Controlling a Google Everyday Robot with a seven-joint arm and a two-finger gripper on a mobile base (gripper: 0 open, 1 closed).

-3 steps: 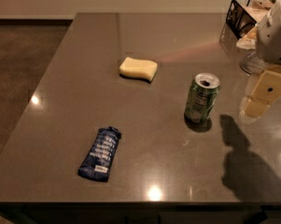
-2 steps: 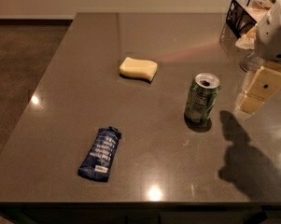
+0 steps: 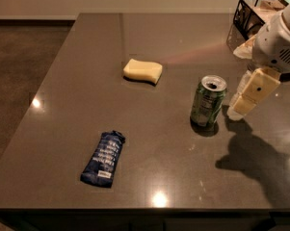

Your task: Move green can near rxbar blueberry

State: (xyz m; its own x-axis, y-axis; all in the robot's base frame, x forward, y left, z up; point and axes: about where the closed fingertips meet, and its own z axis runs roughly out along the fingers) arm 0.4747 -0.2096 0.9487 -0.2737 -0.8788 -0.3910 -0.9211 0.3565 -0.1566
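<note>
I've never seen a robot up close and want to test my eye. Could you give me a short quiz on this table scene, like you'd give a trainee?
1. True or false: the small green aluminium drink can stands upright, apart from the flat dark blue snack-bar wrapper.
2. Where is the robot's cream gripper? A) just right of the can as pictured, B) over the wrapper, C) out of sight.
3. Fill in: of can, wrapper and pale yellow rectangular sponge, the one farthest from the camera is the ___.
Key: 1 true; 2 A; 3 sponge.
</note>
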